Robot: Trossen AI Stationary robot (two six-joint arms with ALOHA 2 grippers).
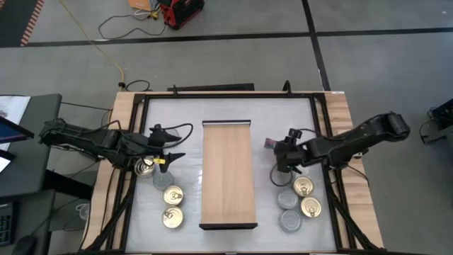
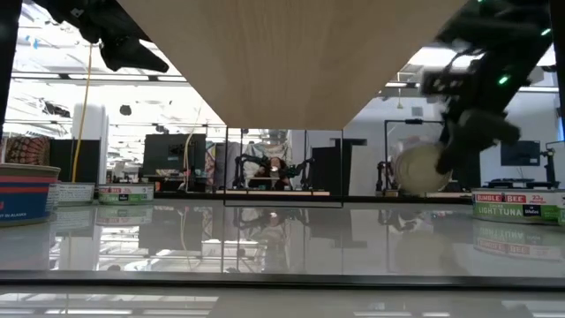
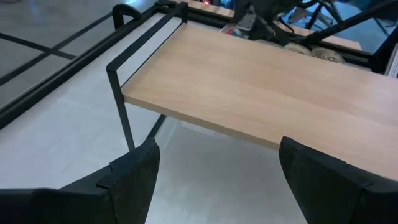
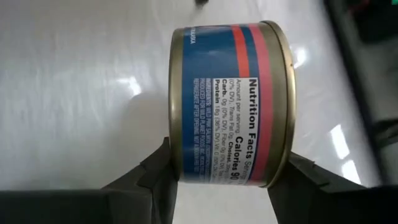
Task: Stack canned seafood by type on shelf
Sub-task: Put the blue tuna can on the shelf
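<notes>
Near-left cans: two gold-lidded tins (image 1: 173, 206) lie close together on the white tabletop (image 1: 191, 120) left of the shelf's near end, with a grey-lidded tin (image 1: 161, 178) just beyond them.
Near-right cans: a cluster of gold-lidded and grey-lidded tins (image 1: 300, 203) lies right of the shelf's near end; the low view shows a green-labelled tuna tin (image 2: 518, 204) at the right edge.
Shelf: the light-wood shelf (image 1: 228, 173) stands mid-table, its long axis running near to far, dark trim at both short ends; its top is bare.
Left gripper: the left gripper (image 3: 217, 177) hangs left of the shelf, beside a gold-lidded tin (image 1: 145, 167); its fingers (image 3: 134, 174) are spread wide with nothing between them and point towards the shelf's long edge.
Right gripper: the right gripper (image 4: 221, 177) is just right of the shelf, beyond the right-hand cluster, fingers clamped on a tin.
Held can: the blue-and-red labelled tin (image 4: 231, 104) sits between the right fingers (image 4: 158, 171), turned on its side, lifted clear of the tabletop, and is apart from the shelf.
</notes>
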